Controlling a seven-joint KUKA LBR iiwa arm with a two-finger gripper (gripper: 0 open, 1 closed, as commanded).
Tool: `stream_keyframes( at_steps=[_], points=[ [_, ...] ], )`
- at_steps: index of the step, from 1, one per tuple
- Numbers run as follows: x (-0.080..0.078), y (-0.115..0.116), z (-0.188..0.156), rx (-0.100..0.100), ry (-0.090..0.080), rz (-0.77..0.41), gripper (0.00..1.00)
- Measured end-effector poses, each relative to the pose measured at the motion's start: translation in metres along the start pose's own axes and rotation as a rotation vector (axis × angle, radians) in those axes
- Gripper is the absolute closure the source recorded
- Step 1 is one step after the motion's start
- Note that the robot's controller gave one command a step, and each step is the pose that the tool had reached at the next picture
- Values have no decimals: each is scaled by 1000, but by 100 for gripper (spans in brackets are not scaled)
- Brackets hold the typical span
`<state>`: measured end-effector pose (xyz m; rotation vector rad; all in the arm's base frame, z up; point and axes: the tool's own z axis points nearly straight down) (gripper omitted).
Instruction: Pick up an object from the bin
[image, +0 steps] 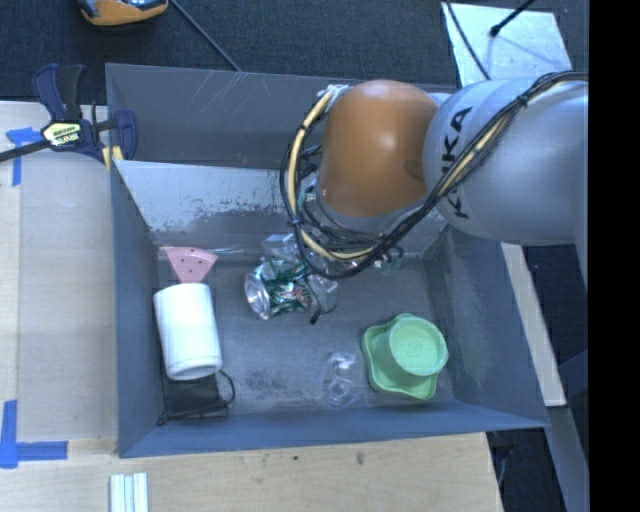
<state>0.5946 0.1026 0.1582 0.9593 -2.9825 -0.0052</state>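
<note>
My gripper (306, 262) reaches down under the orange wrist cover into the middle of the bin. It is right at a crumpled shiny wrapper with green and red print (273, 291), which lies just left of and below it. I cannot tell whether the two touch. A pink funnel-shaped piece (189, 262) lies further left by the back wall. A green round cup on a green square base (407, 355) stands at the front right.
A white cylinder (187, 329) lies along the left wall with a black object (196, 397) at its front end. A small clear plastic piece (340, 376) lies near the front wall. The arm and its cables cover the back right of the bin.
</note>
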Motion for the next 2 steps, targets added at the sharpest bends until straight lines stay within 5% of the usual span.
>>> stream_keyframes(
  at_steps=[1, 2],
  points=[
    [-4, 2, -72, 6, -8, 6, 100],
    [-6, 3, -87, 7, -13, 3, 100]
  ],
)
